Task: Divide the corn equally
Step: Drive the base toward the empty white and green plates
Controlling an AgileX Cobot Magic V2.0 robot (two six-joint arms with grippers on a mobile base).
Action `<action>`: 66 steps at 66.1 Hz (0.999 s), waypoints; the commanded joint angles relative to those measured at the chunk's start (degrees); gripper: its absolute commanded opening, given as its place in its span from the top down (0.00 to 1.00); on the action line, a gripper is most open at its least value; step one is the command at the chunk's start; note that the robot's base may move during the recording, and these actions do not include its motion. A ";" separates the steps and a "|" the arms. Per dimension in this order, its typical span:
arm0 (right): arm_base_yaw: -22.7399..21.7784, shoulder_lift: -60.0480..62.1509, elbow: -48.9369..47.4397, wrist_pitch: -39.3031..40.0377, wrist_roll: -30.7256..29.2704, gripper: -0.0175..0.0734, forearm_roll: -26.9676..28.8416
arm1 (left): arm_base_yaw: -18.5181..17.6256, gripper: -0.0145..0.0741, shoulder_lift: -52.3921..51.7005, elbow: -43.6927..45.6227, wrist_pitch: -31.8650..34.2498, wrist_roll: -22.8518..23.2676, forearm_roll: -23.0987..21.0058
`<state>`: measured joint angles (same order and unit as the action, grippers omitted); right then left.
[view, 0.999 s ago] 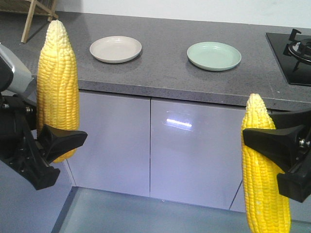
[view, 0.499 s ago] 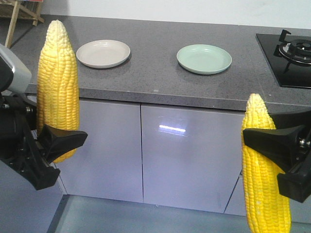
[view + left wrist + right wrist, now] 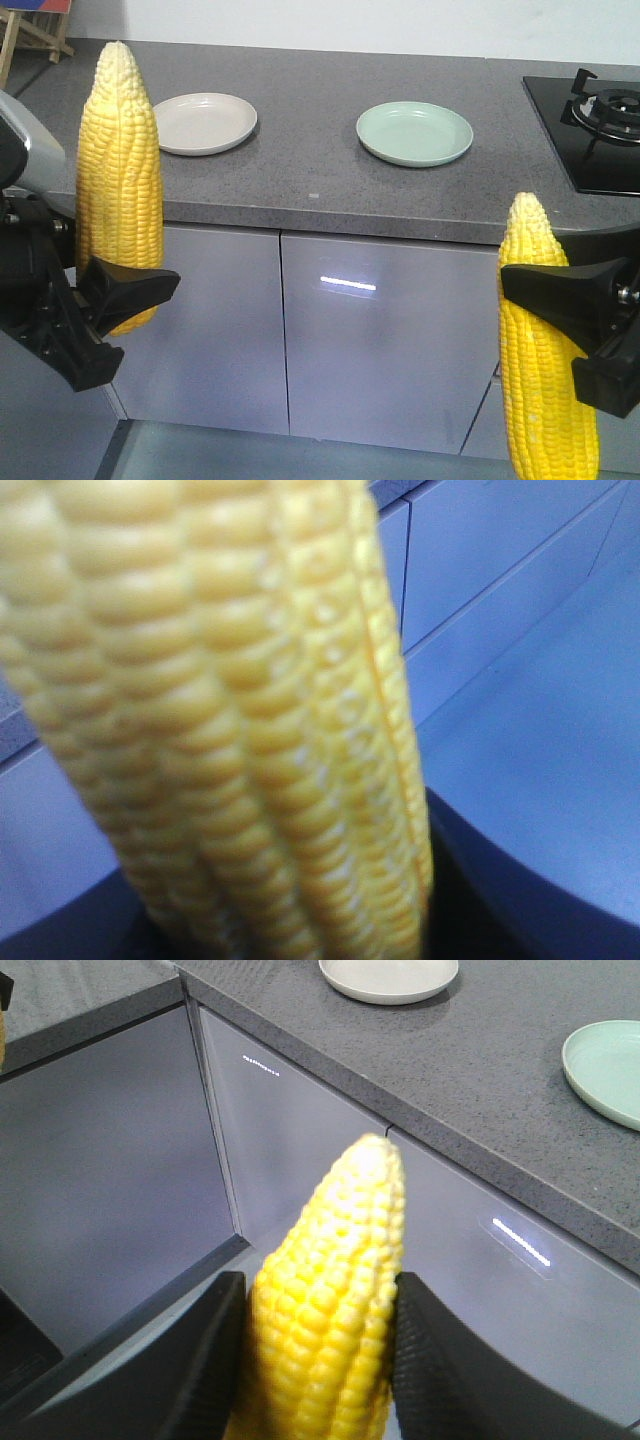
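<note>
Since the left gripper (image 3: pixel 112 300) clamps the left cob (image 3: pixel 120 170) near its base — the right gripper (image 3: pixel 560 300) grips the right cob (image 3: pixel 545 410) higher — that tall left cob could tip or slip.

— What did the left arm look like?
— It had a rounded silver-grey shell (image 3: pixel 32 145) over a matte black left gripper (image 3: pixel 135 315). The fingers (image 3: pixel 125 288) were wedge-shaped and tapered to blunt tips.
— And the other side?
— The right gripper (image 3: pixel 545 325) was the same matte black, blocky and angular. From the right wrist camera its fingers (image 3: pixel 460 1380) looked broad and smooth, with softly rounded edges.
</note>
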<state>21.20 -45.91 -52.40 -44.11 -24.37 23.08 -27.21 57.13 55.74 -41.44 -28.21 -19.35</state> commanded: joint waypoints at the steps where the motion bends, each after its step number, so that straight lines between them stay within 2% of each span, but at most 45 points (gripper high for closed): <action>1: -0.25 0.28 -1.44 3.67 -0.43 0.64 0.86 | -0.04 0.51 -1.03 1.41 3.38 0.06 -1.09; 66: -0.25 0.28 -1.44 3.67 -0.43 0.64 0.86 | -0.04 0.51 -1.03 1.41 3.38 0.06 -1.09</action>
<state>21.20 -45.91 -52.40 -44.11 -24.37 23.08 -27.21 57.13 55.74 -41.44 -28.21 -19.35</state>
